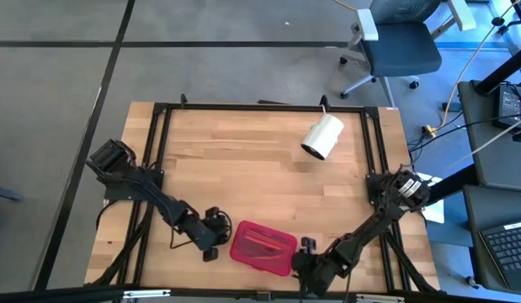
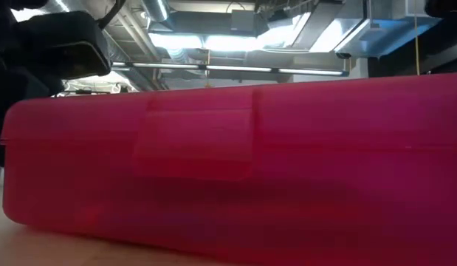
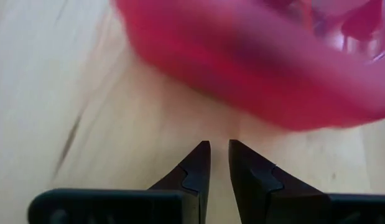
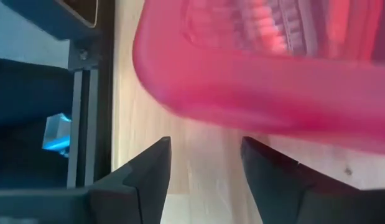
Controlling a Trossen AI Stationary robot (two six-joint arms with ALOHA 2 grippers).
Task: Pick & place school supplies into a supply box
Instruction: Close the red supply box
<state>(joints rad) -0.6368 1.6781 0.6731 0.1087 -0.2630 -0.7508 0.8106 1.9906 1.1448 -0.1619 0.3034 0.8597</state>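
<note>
The flat red translucent plastic supply box (image 1: 263, 247) is lying shut near the front edge of the wooden tabletop (image 1: 243, 160), flanked closely by both end effectors. The left end effector (image 3: 217, 163) is being held nearly closed and empty, the right end effector (image 4: 206, 163) spread and empty. Any closing push is best judged as light and even from both sides, so the box is not being skidded.

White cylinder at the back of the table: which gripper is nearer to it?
Right, narrowly. The right gripper sits at the red case's near-right corner, almost straight below the white cylinder; the left gripper sits off the case's left end, farther sideways.

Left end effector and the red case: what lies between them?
Only bare wooden table separates the left end effector from the red case, as the left wrist view shows.
</note>
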